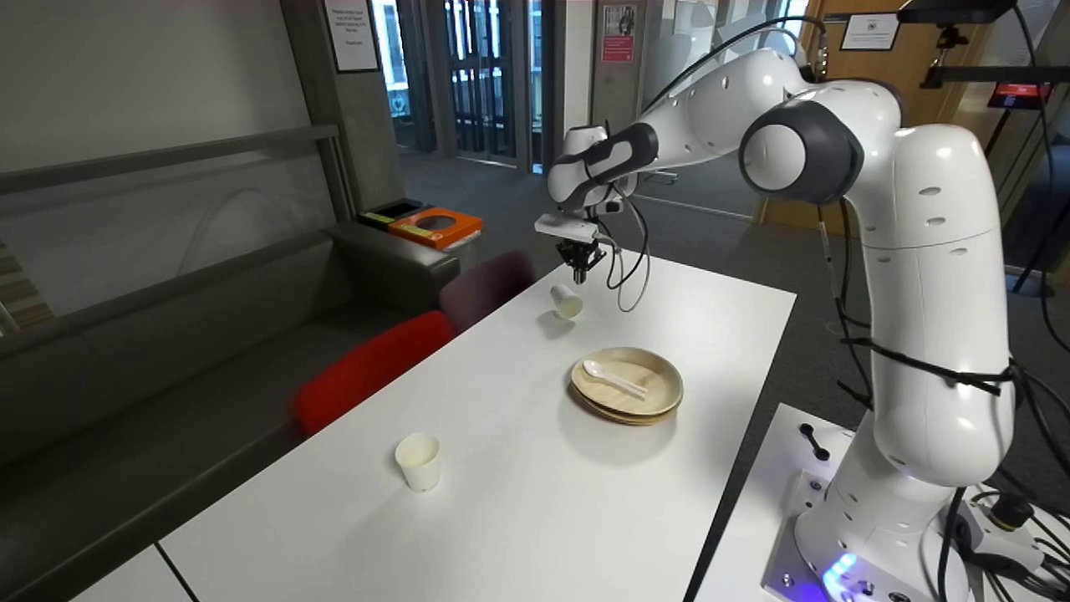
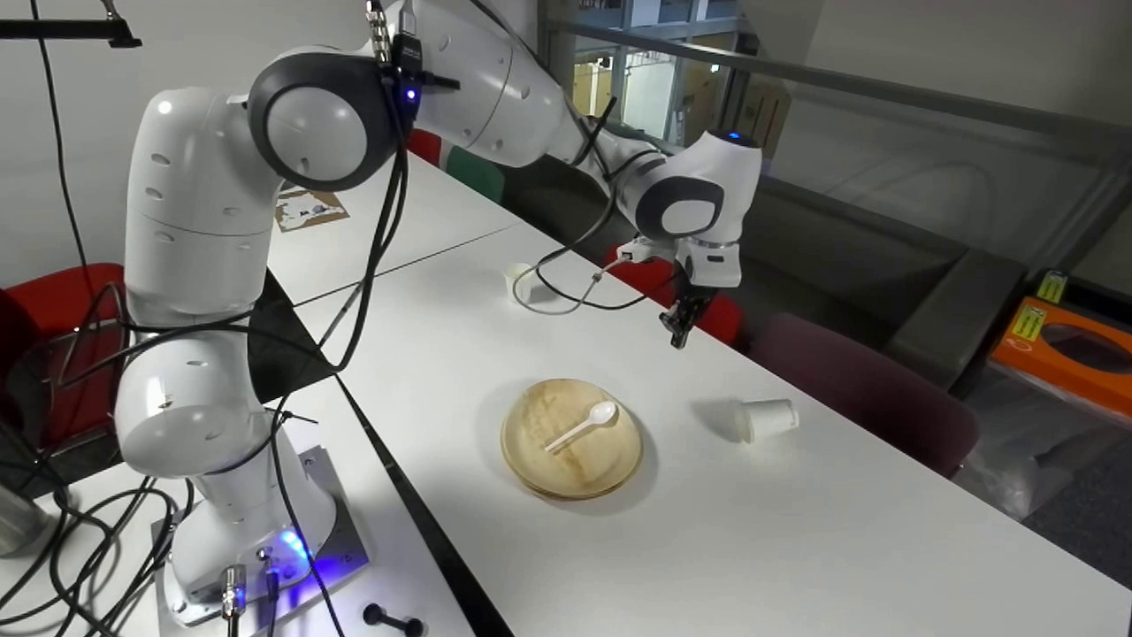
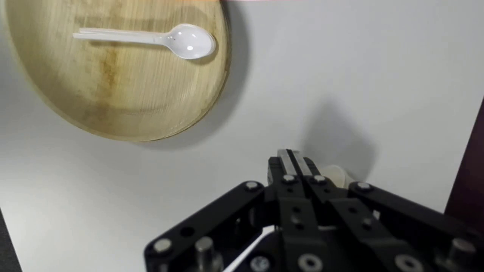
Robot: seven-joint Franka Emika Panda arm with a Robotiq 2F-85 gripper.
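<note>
White table [image 2: 752, 540] — closed fingers [image 3: 286, 162] near sideways cup [image 2: 768, 418].

Matt cup [image 2: 769, 419], plastic spoon [image 3: 191, 41] (glossy)

Looking at a small, white, round cup [image 1: 566, 301], tapering, apparently of paper. Lying tipped over on its side upon the white, flat surface [image 2: 796, 540] in both exterior views. Resting near the surface's long edge [image 1: 496, 316], the one running up the left in an exterior view, and toward that edge's far end. Facing inward with the open mouth, away from the long edge, and pointing the narrower base toward it. Showing a cream-toned inside. Hiding partly from the wrist view, leaving mainly the mouth in sight.
</note>
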